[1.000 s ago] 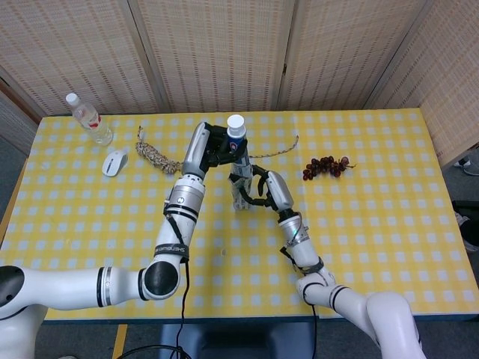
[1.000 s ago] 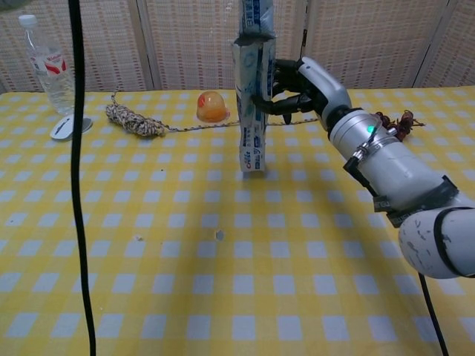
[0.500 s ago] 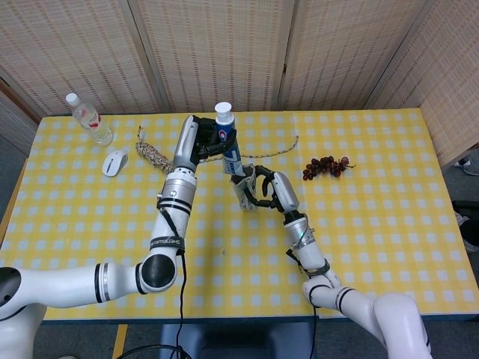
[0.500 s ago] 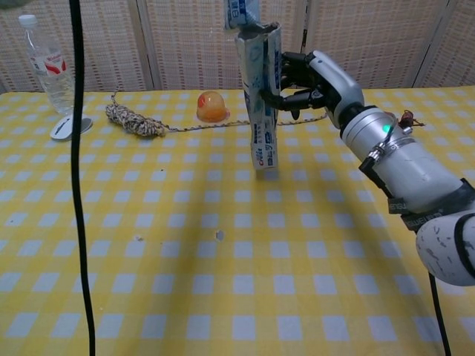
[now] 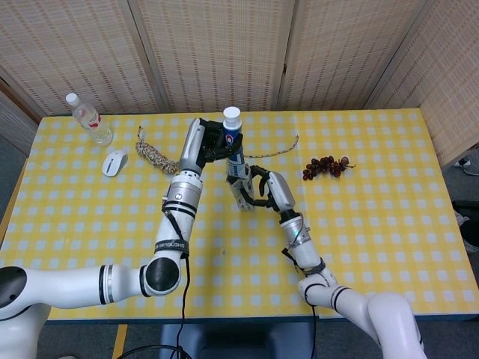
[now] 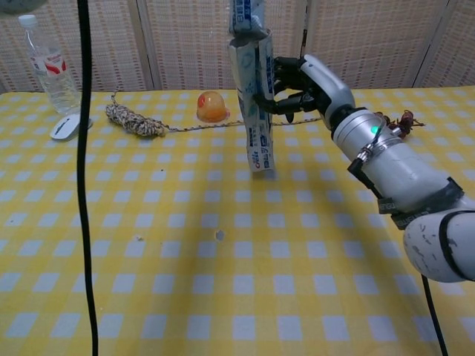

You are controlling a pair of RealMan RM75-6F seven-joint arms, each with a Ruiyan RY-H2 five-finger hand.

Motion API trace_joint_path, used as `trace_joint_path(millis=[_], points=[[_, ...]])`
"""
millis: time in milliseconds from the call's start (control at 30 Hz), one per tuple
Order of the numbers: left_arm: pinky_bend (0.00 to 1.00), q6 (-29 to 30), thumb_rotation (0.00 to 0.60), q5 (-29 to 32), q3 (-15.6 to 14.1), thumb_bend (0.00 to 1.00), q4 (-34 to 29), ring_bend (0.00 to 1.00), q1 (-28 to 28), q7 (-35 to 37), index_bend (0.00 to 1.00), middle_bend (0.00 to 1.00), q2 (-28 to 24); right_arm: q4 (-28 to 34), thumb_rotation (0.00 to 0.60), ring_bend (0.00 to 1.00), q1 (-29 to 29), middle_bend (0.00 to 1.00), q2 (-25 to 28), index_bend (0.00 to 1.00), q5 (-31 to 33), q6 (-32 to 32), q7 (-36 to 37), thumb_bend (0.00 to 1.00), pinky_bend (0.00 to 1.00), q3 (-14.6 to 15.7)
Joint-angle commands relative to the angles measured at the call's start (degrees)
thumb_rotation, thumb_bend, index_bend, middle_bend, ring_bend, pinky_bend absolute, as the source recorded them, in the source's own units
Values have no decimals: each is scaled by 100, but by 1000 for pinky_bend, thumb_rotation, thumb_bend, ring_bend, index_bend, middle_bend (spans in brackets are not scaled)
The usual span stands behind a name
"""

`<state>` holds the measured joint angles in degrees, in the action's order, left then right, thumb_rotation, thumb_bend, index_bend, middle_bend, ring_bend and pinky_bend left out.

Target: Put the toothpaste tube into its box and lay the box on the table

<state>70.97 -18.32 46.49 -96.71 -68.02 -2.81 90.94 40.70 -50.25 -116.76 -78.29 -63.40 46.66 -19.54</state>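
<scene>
Since half a second ago we have swung our left robot hand a little to the right, so the toothpaste tube it grips now stands with its white cap nearer the point above the box; a second ago the cap stood further right still. The box has shifted slightly leftward in the chest view and leans with its lower end toward the right, its bottom edge close to the counter, though we cannot tell whether it touches. Our right robot hand clasps the box from the side near its open top, fingers wrapped around it. The tube's lower end sits just above the box's mouth, not yet in it. Back on the counter the water bottle, the white mouse, the coiled rope, the orange dome and the bunch of grapes lie where they lay before.
</scene>
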Motion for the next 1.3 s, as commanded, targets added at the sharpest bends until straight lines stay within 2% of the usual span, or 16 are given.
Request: trace_joint_path(millis=[33,367,967,1300], points=[[1000,27,600,-6,6,844,-8,1000,-17,-21,929,1000,16,-34,600,670,-54,561,-54,632,29,39,-32,406,710,-35],[1000,65,600,-7,38,843,-16,1000,-37,-68,928,1000,45,-107,600,669,-132,561,-175,632,39,30,28,406,710,-69],[1000,27,600,-61,87,844,101,1000,65,-3,928,1000,14,72,600,669,116,561,29,632,-51,-284,292,406,710,7],[1000,-41,600,-171,-40,843,182,1000,122,-7,928,1000,36,100,600,669,140,561,89,632,-55,-283,403,406,710,5]])
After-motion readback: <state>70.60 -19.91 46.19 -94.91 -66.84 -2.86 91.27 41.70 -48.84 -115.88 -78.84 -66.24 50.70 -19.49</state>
